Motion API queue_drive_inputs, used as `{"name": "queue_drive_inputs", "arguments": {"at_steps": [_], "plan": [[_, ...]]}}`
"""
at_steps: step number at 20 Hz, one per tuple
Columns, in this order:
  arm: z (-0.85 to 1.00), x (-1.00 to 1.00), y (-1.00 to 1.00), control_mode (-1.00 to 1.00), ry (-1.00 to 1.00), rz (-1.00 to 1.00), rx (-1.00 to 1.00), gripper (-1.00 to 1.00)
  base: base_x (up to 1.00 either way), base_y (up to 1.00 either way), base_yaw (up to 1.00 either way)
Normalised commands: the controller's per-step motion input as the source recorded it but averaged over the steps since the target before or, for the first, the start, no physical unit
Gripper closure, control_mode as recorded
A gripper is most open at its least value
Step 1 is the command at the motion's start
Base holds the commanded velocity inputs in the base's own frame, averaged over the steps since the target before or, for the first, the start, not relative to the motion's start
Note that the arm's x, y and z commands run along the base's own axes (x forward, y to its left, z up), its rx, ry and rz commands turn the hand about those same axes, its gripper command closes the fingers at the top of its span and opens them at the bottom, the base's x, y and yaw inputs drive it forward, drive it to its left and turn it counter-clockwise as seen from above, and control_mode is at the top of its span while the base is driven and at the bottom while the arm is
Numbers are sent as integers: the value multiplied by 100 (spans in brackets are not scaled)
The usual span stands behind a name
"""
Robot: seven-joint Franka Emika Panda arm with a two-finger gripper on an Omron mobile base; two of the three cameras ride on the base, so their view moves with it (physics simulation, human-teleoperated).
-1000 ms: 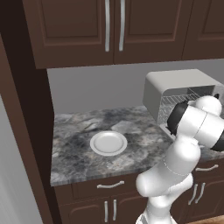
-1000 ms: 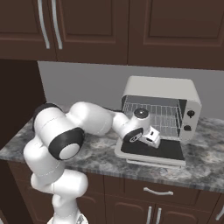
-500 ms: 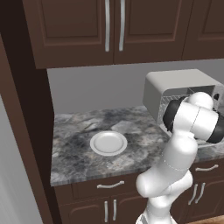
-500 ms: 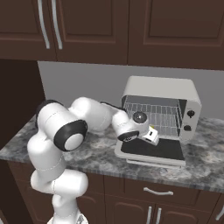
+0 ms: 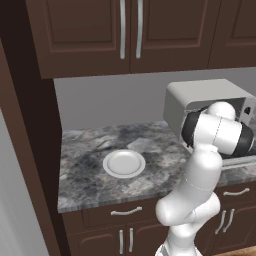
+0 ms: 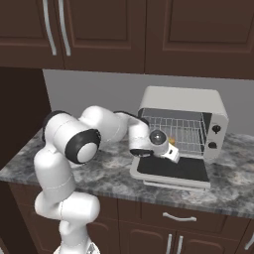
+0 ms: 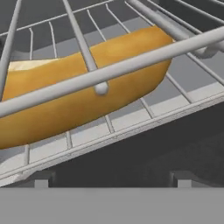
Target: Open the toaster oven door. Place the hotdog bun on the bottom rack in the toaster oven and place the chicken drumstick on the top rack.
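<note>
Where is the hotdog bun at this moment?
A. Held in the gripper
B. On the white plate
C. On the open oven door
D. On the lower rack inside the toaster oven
D: the hotdog bun lies on the wire lower rack, behind the upper rack's front bar.

The bun [image 7: 83,92] is golden orange with a pale cream strip along one edge. The rack [image 7: 131,65] wires above it are light grey metal. The oven [image 6: 184,99] has a pale grey shell, a dark inner door face [image 6: 173,168] and two black knobs [image 6: 214,136]. The surface [image 5: 90,170] is mottled grey stone with darker and lighter veins. The plate [image 5: 124,163] is plain white. The cabinets [image 5: 125,35] are dark brown with silver handles [image 5: 130,29]. The wall [image 5: 110,102] is flat grey. The gripper [image 6: 171,151] is white with a dark joint.
</note>
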Motion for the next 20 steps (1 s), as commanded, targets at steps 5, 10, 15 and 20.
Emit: {"name": "queue_drive_inputs", "arguments": {"at_steps": [5,10,15,20], "plan": [[0,5,0,-100,-11,0,0,-100,0,0,0],[1,4,-2,-100,-8,0,0,-100,0,0,0],[37,-29,-32,-100,0,0,0,-100,0,0,0],[69,-45,-46,-100,2,0,0,-100,0,0,0]]}}
